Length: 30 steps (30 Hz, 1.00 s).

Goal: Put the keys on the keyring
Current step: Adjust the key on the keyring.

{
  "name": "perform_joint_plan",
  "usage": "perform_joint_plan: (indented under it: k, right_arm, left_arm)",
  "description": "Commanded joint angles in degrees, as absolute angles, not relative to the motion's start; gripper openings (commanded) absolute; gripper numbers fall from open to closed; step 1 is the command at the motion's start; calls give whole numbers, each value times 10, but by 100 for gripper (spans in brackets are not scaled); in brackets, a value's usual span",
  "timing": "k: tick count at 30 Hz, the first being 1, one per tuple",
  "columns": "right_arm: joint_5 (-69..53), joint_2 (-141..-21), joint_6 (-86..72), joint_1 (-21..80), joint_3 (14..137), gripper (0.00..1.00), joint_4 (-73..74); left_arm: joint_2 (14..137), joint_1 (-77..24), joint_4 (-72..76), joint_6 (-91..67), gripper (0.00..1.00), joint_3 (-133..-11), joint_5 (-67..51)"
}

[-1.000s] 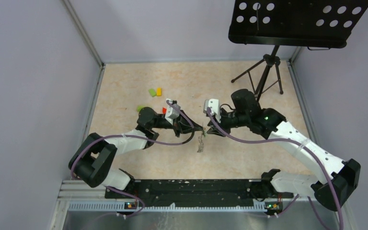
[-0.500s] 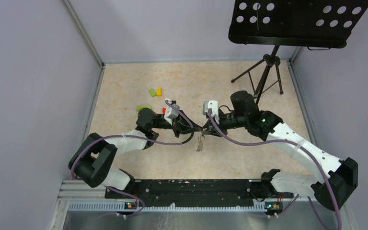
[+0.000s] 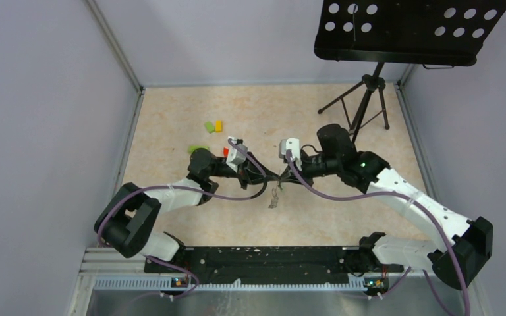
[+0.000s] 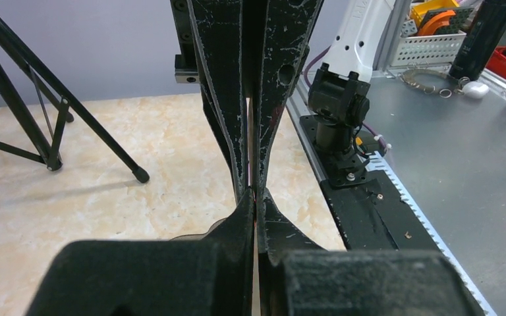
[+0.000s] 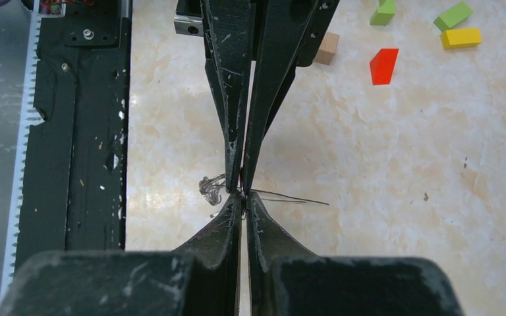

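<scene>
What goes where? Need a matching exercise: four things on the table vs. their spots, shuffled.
1 keys
2 red block
3 yellow block
4 stand

A far right corner
B beside a green block
C beside the wrist of the left arm
D where left gripper and right gripper meet

Pairs: 1-D, 2-C, 3-B, 4-A

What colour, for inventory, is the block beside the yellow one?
Green; that small rectangular block shows clearest in the right wrist view.

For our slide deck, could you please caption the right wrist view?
Shut jaws of both arms meet tip to tip above the marbled table, keys beside them, coloured blocks beyond.
</scene>
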<state>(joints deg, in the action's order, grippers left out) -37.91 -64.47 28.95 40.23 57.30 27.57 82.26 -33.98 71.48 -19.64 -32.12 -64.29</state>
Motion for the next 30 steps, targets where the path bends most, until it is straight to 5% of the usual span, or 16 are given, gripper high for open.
perform_joint_plan:
  k: [1, 7, 10, 15, 22, 30]
  right_arm:
    - [-356, -642, 319, 397, 632, 0, 338]
    - [-317, -703, 330, 402, 720, 0, 456]
    - [-297, -730, 331, 412, 750, 0, 493]
    - [-267, -741, 322, 432, 753, 0, 490]
    - [-265, -760, 317, 434, 769, 0, 495]
    - [-261, -769, 313, 435, 774, 0, 497]
  left_arm:
    - [800, -337, 669, -121, 0, -333, -664]
    - [783, -337, 471, 58, 36, -375, -663]
    - [784, -337, 418, 105, 42, -390, -655]
    - [788, -338, 423, 105, 41, -392, -649]
    - [796, -341, 429, 100, 23, -390, -644]
    - [806, -348, 437, 94, 26, -389, -656]
